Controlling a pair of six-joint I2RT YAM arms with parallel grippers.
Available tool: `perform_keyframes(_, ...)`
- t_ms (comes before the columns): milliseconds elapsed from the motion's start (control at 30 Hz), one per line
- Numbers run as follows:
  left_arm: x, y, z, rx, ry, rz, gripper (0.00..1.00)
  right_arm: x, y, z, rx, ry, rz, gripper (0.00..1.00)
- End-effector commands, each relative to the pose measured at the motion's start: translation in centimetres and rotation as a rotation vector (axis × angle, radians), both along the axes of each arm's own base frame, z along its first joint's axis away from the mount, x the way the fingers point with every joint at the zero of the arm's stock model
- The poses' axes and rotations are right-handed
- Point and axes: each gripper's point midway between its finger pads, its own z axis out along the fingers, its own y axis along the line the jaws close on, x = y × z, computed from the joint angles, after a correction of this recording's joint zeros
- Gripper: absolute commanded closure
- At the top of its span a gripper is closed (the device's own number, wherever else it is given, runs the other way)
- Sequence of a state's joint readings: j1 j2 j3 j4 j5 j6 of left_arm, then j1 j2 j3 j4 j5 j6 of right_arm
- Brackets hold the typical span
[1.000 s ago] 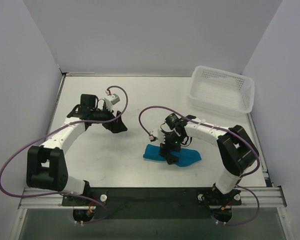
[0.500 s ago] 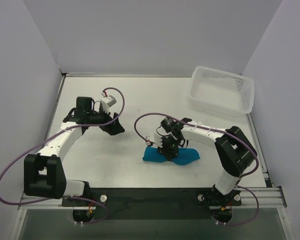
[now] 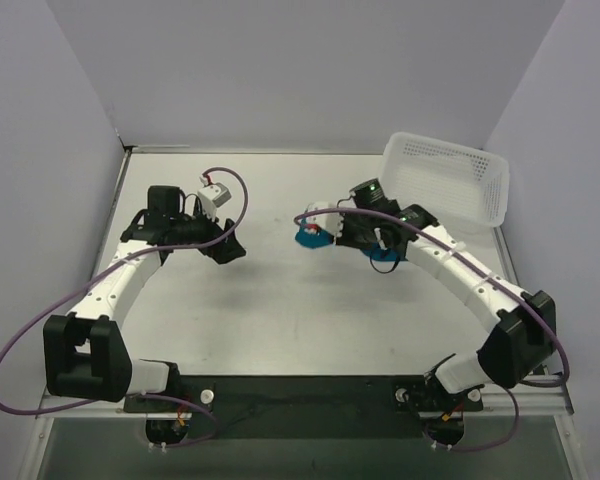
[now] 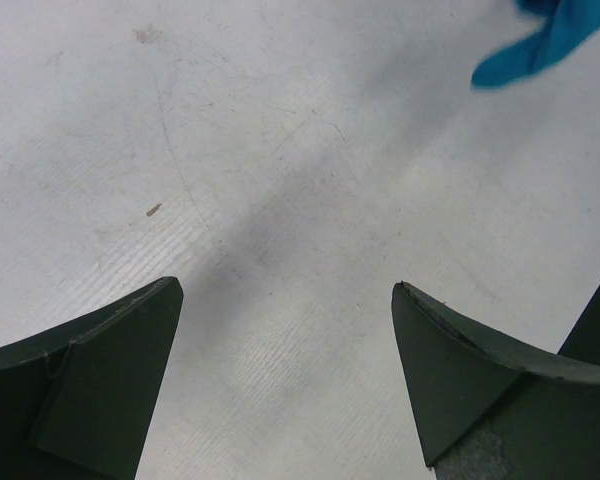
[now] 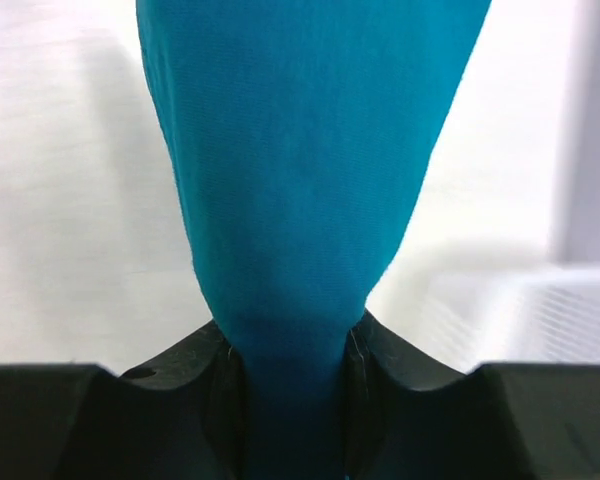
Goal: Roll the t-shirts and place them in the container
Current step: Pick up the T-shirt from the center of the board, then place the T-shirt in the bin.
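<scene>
Grey table (image 3: 280,320) lies below my arms. My teal t-shirt (image 5: 300,180) hangs above it, just beside the white basket (image 3: 450,150), pinched tight in my right claw (image 5: 292,385). My left claw (image 4: 285,340) stands wide, holding nothing, farther from the basket.

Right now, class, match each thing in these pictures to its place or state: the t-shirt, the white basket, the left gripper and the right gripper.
Things:
1. t-shirt
2. white basket
3. left gripper
4. right gripper

Places or states:
A. jaws wide apart, nothing between them
B. at the far right corner of the table
C. shut on teal-blue cloth
D. bunched and pinched between two fingers

Pairs: 1-D, 2-B, 3-A, 4-C
</scene>
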State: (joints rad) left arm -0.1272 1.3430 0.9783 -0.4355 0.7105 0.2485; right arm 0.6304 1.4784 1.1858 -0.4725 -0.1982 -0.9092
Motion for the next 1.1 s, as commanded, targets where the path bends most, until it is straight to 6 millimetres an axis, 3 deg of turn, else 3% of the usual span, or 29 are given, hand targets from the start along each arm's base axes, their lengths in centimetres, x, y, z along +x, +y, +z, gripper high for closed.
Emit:
perform_keyframes(0, 1.5, 0.8, 3.0, 0.016, -0.097, 0.022, 0.03, 7.1, -4.4, 9.1, -0.02, -0.357, -0.126, 1.0)
perform_keyframes(67, 1.8, 0.9, 3.2, 0.024, -0.101, 0.018, 0.03, 9.9, -5.7, 11.3, 0.009, -0.452, -0.196, 1.0)
perform_keyframes(100, 2.1, 0.8, 3.5, 0.025, -0.109, 0.017, 0.03, 11.5, -8.4, 11.9, -0.004, -0.489, -0.289, 1.0)
perform_keyframes(133, 2.4, 0.9, 3.6, 0.026, -0.114, 0.019, 0.03, 12.8, -9.4, 11.8, -0.006, -0.509, -0.336, 1.0)
perform_keyframes(167, 2.6, 0.9, 3.7, 0.027, -0.114, 0.02, 0.03, 14.5, -10.5, 13.0, 0.016, -0.572, -0.385, 1.0)
perform_keyframes(200, 2.9, 0.8, 3.5, 0.027, -0.107, 0.019, 0.03, 15.8, -12.6, 13.7, 0.027, -0.606, -0.463, 1.0)
perform_keyframes(233, 3.3, 0.7, 4.0, 0.025, -0.117, 0.018, 0.03, 17.2, -14.5, 13.1, -0.003, -0.621, -0.537, 1.0)
perform_keyframes(267, 3.6, 0.7, 4.1, 0.024, -0.118, 0.019, 0.03, 18.6, -15.6, 14.2, 0.014, -0.684, -0.592, 1.0)
perform_keyframes(300, 4.0, 0.7, 4.0, 0.026, -0.11, 0.02, 0.03, 19.9, -18.1, 15.9, 0.013, -0.728, -0.675, 1.0)
perform_keyframes(333, 4.6, 0.6, 4.6, 0.027, -0.126, 0.02, 0.03, 21.2, -19.5, 14.5, -0.008, -0.711, -0.74, 1.0)
perform_keyframes(400, 5.2, 0.8, 4.2, 0.04, -0.115, 0.027, 0.03, 23.0, -21.8, 16.9, 0.019, -0.77, -0.836, 1.0)
perform_keyframes(533, 6.0, 0.9, 3.8, 0.052, -0.099, 0.041, 0.03, 25.8, -26.8, 15.3, -0.02, -0.783, -0.978, 1.0)
perform_keyframes(600, 6.1, 1.1, 3.2, 0.06, -0.083, 0.046, 0.03, 26.7, -27.8, 15.1, -0.047, -0.812, -0.982, 1.0)
perform_keyframes(667, 6.0, 1.3, 2.7, 0.078, -0.07, 0.045, 0.03, 27.5, -28.8, 13.6, -0.071, -0.817, -0.985, 1.0)
perform_keyframes(833, 5.7, 1.7, 1.2, 0.128, -0.024, 0.005, 0.03, 29.0, -28.6, 10.6, -0.068, -0.765, -0.896, 1.0)
perform_keyframes(867, 5.8, 1.9, 0.8, 0.141, -0.014, 0.007, 0.03, 29.0, -29.8, 10.2, -0.074, -0.758, -0.901, 1.0)
perform_keyframes(1067, 7.2, 2.8, -0.1, 0.195, -0.005, 0.047, 0.03, 29.6, -30.7, 7.7, -0.103, -0.701, -0.873, 1.0)
